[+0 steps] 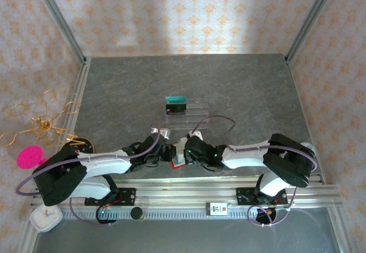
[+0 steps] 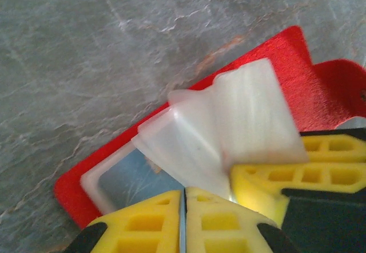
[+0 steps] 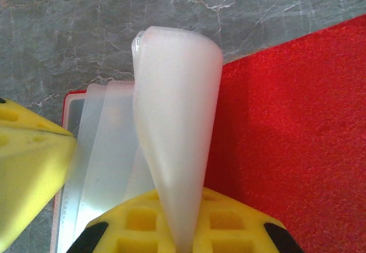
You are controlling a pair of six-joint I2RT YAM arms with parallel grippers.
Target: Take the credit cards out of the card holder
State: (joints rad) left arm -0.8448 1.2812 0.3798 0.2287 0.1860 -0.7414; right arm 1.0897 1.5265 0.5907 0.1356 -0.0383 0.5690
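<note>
Grey table (image 1: 240,87) open beyond; right hand (image 3: 180,233) pinches card holder (image 3: 286,150) pockets near edge.

**A:** Looking down on a grey stone-patterned tabletop (image 1: 114,93). Seeing the left gripper (image 1: 170,159) and the right gripper (image 1: 184,157) nose to nose near the front edge, right over a small flat bright red card holder (image 1: 179,163).

**B:** Confirming that. Can't judge the jaws from up here, far too small. Spotting a clear plastic compartmented tray (image 1: 197,109) farther back, plus a teal-green card (image 1: 176,99) at its left end and a black card (image 1: 176,108) just nearer than that.

**A:** Noting two small pale bits (image 1: 160,131) near the tray, parts of the arms themselves. And off the left side, picking out a tangle of gold wire (image 1: 40,124) beside a bright pink disc (image 1: 28,157).
</note>
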